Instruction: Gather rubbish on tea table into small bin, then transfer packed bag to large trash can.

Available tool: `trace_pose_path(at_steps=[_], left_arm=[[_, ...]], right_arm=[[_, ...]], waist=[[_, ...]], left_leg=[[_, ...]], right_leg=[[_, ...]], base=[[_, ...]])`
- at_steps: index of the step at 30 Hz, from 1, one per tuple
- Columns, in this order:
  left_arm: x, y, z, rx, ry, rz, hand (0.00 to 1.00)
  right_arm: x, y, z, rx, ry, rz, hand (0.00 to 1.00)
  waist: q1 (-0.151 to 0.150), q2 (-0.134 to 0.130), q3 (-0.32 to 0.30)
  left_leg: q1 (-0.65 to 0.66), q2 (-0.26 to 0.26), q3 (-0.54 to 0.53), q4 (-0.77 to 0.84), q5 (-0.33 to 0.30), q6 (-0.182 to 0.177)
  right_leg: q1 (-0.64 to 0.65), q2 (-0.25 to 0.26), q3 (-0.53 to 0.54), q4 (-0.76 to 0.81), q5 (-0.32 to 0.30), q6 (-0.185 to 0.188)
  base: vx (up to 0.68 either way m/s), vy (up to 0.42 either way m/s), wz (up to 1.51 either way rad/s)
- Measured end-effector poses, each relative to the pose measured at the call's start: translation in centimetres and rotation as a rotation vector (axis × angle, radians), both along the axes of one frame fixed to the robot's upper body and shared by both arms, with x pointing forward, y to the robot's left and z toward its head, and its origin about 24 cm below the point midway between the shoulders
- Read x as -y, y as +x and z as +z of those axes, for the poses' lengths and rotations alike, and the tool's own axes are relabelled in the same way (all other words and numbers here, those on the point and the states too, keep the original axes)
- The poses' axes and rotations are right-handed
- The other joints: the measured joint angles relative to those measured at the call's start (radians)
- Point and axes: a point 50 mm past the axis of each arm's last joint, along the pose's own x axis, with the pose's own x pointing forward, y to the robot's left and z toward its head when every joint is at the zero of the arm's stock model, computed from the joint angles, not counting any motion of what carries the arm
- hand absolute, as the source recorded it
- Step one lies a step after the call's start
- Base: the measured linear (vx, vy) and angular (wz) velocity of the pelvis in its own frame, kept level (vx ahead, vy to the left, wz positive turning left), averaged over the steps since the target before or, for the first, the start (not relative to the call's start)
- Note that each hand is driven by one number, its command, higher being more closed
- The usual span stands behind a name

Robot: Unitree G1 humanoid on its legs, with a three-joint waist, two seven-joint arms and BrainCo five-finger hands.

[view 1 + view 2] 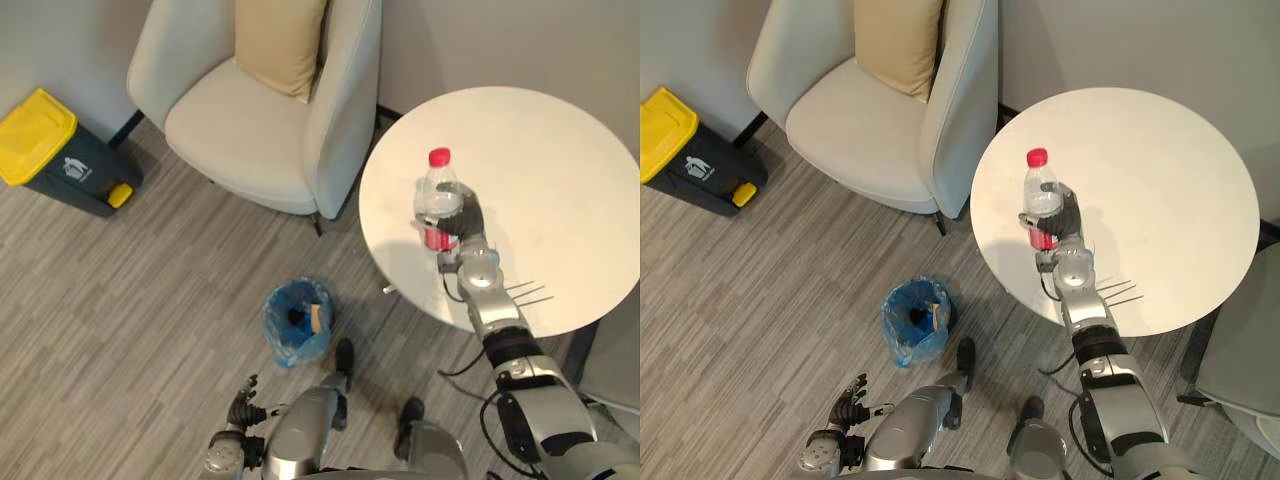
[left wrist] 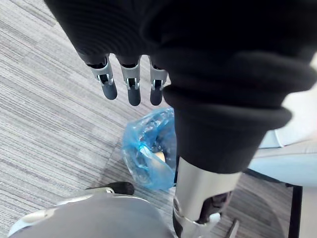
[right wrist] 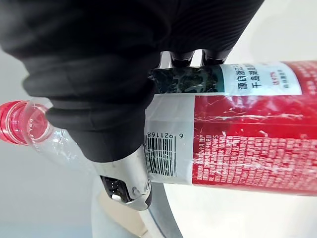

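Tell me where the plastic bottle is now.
In the eye views, the bottle is upright over the round table's left part, gripped by the right hand.

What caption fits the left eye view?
Right hand grips red-capped bottle at round white table; left hand hangs open near blue-bagged bin.

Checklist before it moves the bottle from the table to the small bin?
1. Right hand curled round the bottle: ok.
2. Bottle's red cap on: ok.
3. Bottle lifted off the tea table: cannot tell.
4. Small bin on the floor, blue-lined, mouth open: ok.
5. Left hand open, low, apart from the bin: ok.
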Motion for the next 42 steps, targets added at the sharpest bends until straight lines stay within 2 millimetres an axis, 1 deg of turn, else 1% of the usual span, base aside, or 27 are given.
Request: trace_pose_path(at_steps=[3,7,9,12,15,17,18,19,20,21,22,23,24,25,28,30,31,32,33,35,36,37,38,39,40,41,42], left_arm=[[0.0,0.0,0.0,0.002,-0.002,0.006,0.0],[-0.1,0.0,0.0,0.0,-0.002,0.012,0.0],[-0.2,-0.1,-0.1,-0.005,-0.003,0.026,0.0],[-0.6,-0.6,-0.3,-0.025,0.01,0.029,0.0],[-1.0,-0.8,-0.4,-0.035,0.022,0.029,0.0],[-1.0,-0.9,-0.5,-0.042,0.022,0.028,0.0],[-0.9,-0.9,-0.5,-0.045,0.019,0.029,0.0],[-1.2,-0.8,-0.6,-0.056,0.028,0.031,0.0],[-1.5,-0.8,-0.7,-0.062,0.034,0.037,0.0],[-1.7,-0.5,-0.7,-0.067,0.047,0.035,0.0],[-1.1,-0.5,-0.9,-0.076,0.044,0.026,0.0],[-0.6,-0.6,-1.0,-0.082,0.037,0.013,0.0],[0.6,-0.1,-1.0,-0.074,0.034,-0.047,0.0],[1.7,0.2,-1.0,-0.073,0.028,-0.105,0.0],[2.3,0.6,-1.0,-0.071,0.04,-0.147,0.0],[2.4,0.5,-1.1,-0.074,0.043,-0.152,0.0],[2.3,0.5,-1.1,-0.074,0.044,-0.153,0.0],[2.3,0.3,-1.1,-0.078,0.047,-0.155,0.0],[2.2,0.3,-1.1,-0.08,0.052,-0.158,0.0],[1.8,0.2,-1.2,-0.084,0.061,-0.152,0.0],[1.8,0.1,-1.2,-0.084,0.061,-0.151,0.0],[1.8,0.2,-1.1,-0.083,0.062,-0.149,0.0],[1.8,0.3,-1.1,-0.081,0.062,-0.148,0.0],[1.4,0.4,-1.1,-0.083,0.07,-0.146,0.0],[1.3,0.2,-1.3,-0.097,0.071,-0.144,0.0],[1.1,-0.1,-1.5,-0.112,0.076,-0.143,0.0],[1.1,-0.4,-1.7,-0.124,0.072,-0.14,0.0]], right_arm=[[0.1,-0.8,-0.2,0.02,0.026,-0.009,1.0],[-0.5,-3.8,-1.0,0.072,0.061,0.019,1.0],[-0.7,-5.5,-2.3,0.061,0.071,0.012,1.0],[-1.4,-7.7,-3.8,0.041,0.09,0.022,1.0],[-1.8,-9.8,-4.4,0.037,0.101,0.031,1.0],[-2.2,-10.4,-4.7,0.04,0.088,0.044,1.0],[-2.5,-10.4,-4.8,0.037,0.074,0.056,1.0],[-2.8,-10.7,-5.2,0.021,0.076,0.068,1.0],[-3.2,-10.8,-5.3,0.017,0.083,0.076,1.0],[-3.4,-10.9,-5.2,0.026,0.086,0.082,1.0],[-3.5,-10.9,-5.2,0.026,0.073,0.083,1.0],[-3.4,-10.9,-5.2,0.027,0.066,0.078,1.0],[-3.3,-10.9,-5.1,0.03,0.061,0.071,1.0],[-3.4,-10.7,-4.8,0.041,0.061,0.07,1.0],[-4.0,-10.1,-4.2,0.064,0.052,0.093,1.0],[-4.7,-9.8,-4.6,0.044,0.025,0.119,1.0],[-4.7,-9.8,-4.9,0.028,0.021,0.121,1.0],[-4.8,-9.8,-5.5,0.002,0.021,0.125,1.0],[-4.7,-9.9,-6.0,-0.018,0.021,0.122,1.0],[-4.6,-10.2,-6.9,-0.065,0.018,0.13,1.0],[-4.6,-10.3,-7.0,-0.07,0.017,0.128,1.0],[-4.4,-10.5,-7.3,-0.081,0.016,0.125,1.0],[-4.4,-10.7,-7.5,-0.09,0.016,0.122,1.0],[-4.3,-11.3,-7.9,-0.101,0.029,0.116,1.0],[-4.1,-11.9,-8.0,-0.105,0.031,0.117,1.0],[-4.1,-12.3,-8.4,-0.125,0.033,0.121,1.0],[-3.8,-12.7,-8.8,-0.146,0.025,0.121,1.0]], waist=[[-0.002,0.0,0.002],[-0.008,-0.003,0.002],[-0.013,-0.008,0.003],[-0.034,-0.033,-0.007],[-0.034,-0.061,-0.029],[-0.033,-0.07,-0.044],[-0.035,-0.066,-0.052],[-0.048,-0.082,-0.083],[-0.057,-0.101,-0.096],[-0.07,-0.102,-0.103],[-0.09,-0.074,-0.123],[-0.098,-0.063,-0.131],[-0.105,-0.056,-0.145],[-0.111,-0.07,-0.156],[-0.106,-0.081,-0.165],[-0.11,-0.086,-0.163],[-0.109,-0.089,-0.161],[-0.114,-0.091,-0.161],[-0.123,-0.089,-0.159],[-0.141,-0.086,-0.158],[-0.141,-0.082,-0.158],[-0.146,-0.07,-0.157],[-0.15,-0.068,-0.157],[-0.158,-0.092,-0.158],[-0.16,-0.091,-0.147],[-0.164,-0.107,-0.146],[-0.171,-0.127,-0.155]], left_leg=[[-0.007,-0.002,-0.005,0.006,0.0,0.0],[-0.004,-0.004,-0.011,0.014,-0.007,-0.003],[0.021,-0.01,-0.028,0.014,-0.008,-0.004],[0.042,-0.019,-0.07,0.013,-0.006,-0.008],[0.043,-0.025,-0.131,-0.003,0.016,-0.028],[0.042,-0.027,-0.153,-0.022,0.039,-0.035],[0.038,-0.011,-0.103,-0.027,-0.008,0.021],[0.015,0.012,0.095,-0.017,-0.111,0.143],[0.016,0.023,0.19,0.008,-0.156,0.173],[-0.007,0.087,0.387,0.144,-0.175,0.177],[0.007,0.179,0.528,0.275,-0.19,0.161],[0.01,0.193,0.554,0.291,-0.202,0.126],[0.02,0.195,0.563,0.292,-0.219,0.093],[0.027,0.169,0.54,0.267,-0.218,0.066],[0.03,0.154,0.536,0.265,-0.224,0.073],[0.051,0.135,0.531,0.279,-0.269,0.06],[0.065,0.121,0.528,0.277,-0.276,0.061],[0.086,0.096,0.514,0.265,-0.285,0.06],[0.097,0.08,0.49,0.255,-0.286,0.063],[0.128,0.037,0.423,0.157,-0.275,0.045],[0.137,0.031,0.411,0.128,-0.271,0.038],[0.158,0.026,0.386,0.068,-0.271,0.035],[0.17,0.024,0.38,0.039,-0.281,0.019],[0.144,0.026,0.371,0.136,-0.305,0.039],[0.14,0.03,0.329,0.201,-0.278,0.063],[0.144,0.004,0.313,0.21,-0.285,0.056],[0.138,-0.022,0.283,0.233,-0.296,0.062]], right_leg=[[-0.007,0.001,0.003,0.009,-0.009,0.0],[0.003,0.0,-0.002,0.015,-0.023,0.008],[0.035,-0.001,-0.015,0.014,-0.032,0.005],[0.08,-0.001,-0.06,0.013,-0.052,0.007],[0.099,0.006,-0.119,0.013,-0.064,-0.002],[0.108,0.007,-0.157,0.015,-0.069,-0.011],[0.116,0.022,-0.189,0.013,-0.066,-0.016],[0.127,0.012,-0.231,-0.034,-0.034,-0.035],[0.13,-0.007,-0.248,-0.063,-0.022,-0.031],[0.147,-0.021,-0.284,-0.071,-0.019,-0.028],[0.168,-0.006,-0.318,-0.053,-0.022,-0.028],[0.172,0.001,-0.325,-0.04,-0.026,-0.025],[0.184,-0.003,-0.331,-0.022,-0.035,-0.016],[0.19,-0.014,-0.329,-0.021,-0.039,-0.009],[0.179,-0.038,-0.314,0.025,-0.039,-0.009],[0.153,-0.098,-0.292,0.161,-0.052,0.01],[0.141,-0.119,-0.277,0.219,-0.053,0.011],[0.101,-0.163,-0.24,0.345,-0.041,-0.01],[0.048,-0.173,-0.166,0.431,-0.06,-0.038],[-0.053,-0.103,-0.018,0.409,-0.097,-0.003],[-0.077,-0.083,0.0,0.394,-0.097,-0.003],[-0.114,-0.038,0.033,0.344,-0.096,-0.001],[-0.129,-0.014,0.056,0.305,-0.091,0.006],[-0.154,-0.007,0.116,0.22,-0.072,0.042],[-0.159,-0.004,0.167,0.202,-0.055,0.069],[-0.166,-0.018,0.222,0.198,-0.05,0.073],[-0.165,-0.034,0.256,0.187,-0.041,0.061]], base=[[0.0,-0.038,0.04],[0.01,-0.056,0.07],[0.03,-0.085,0.22],[0.02,-0.102,0.41],[0.01,-0.132,0.57],[-0.02,-0.112,0.63],[-0.08,-0.066,0.68],[-0.08,-0.066,0.8],[-0.02,-0.015,1.07],[0.05,0.034,1.04],[0.07,0.056,0.96],[0.05,0.084,0.86],[0.03,0.117,0.81],[0.0,0.119,0.69],[-0.02,0.104,0.16],[-0.05,0.14,0.05],[-0.03,0.156,0.11],[-0.01,0.161,0.25],[0.0,0.173,0.53],[0.02,0.14,0.66],[0.03,0.106,0.59],[0.03,0.059,0.49],[0.18,0.062,0.86],[0.23,0.005,1.07],[0.25,-0.027,1.15],[0.19,-0.095,1.25],[0.13,-0.105,1.08]])
